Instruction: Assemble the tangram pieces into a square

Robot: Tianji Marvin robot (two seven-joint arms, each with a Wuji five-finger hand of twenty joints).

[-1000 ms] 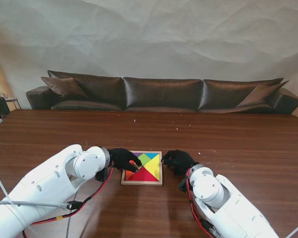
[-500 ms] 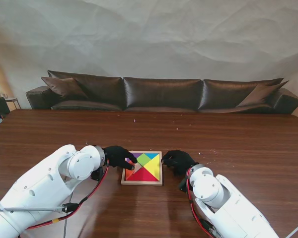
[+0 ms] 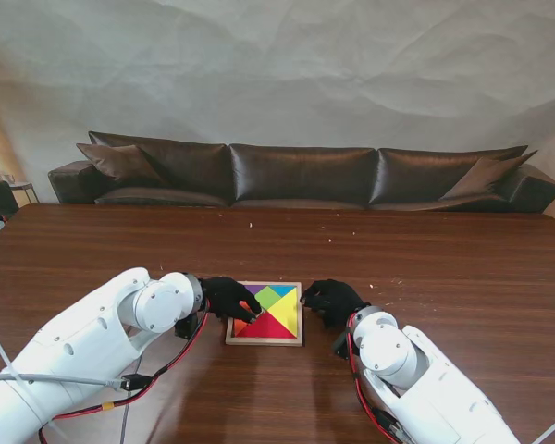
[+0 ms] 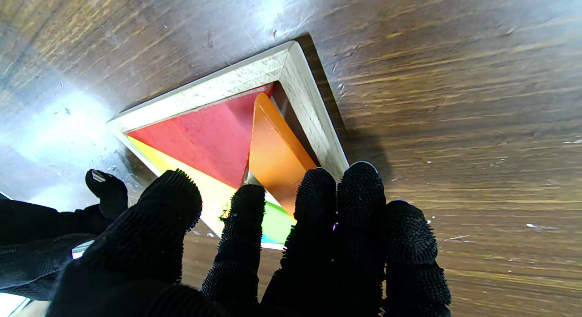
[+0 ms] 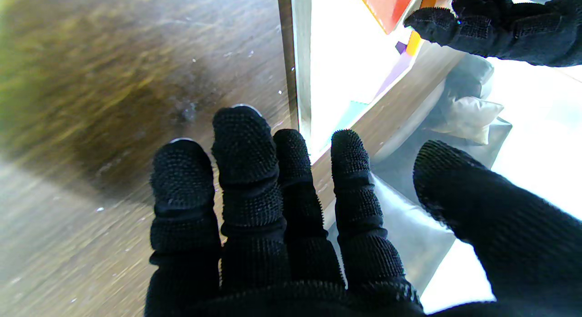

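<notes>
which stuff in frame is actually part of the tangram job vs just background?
Part of the job:
- wooden tray
- orange piece, tilted, not seated flat
- red piece
- yellow piece
- green piece
- left hand, fingers on the tray's left side
- right hand, at the tray's right edge

Just there:
- sofa
- table

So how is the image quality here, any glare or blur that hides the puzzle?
Stand view: even light, sharp, the tray small but readable. Left wrist view: glare patches on the table, yet the red piece and orange piece are crisp. Right wrist view: most of the tray is washed out white, and the far wood is blurred.
</notes>
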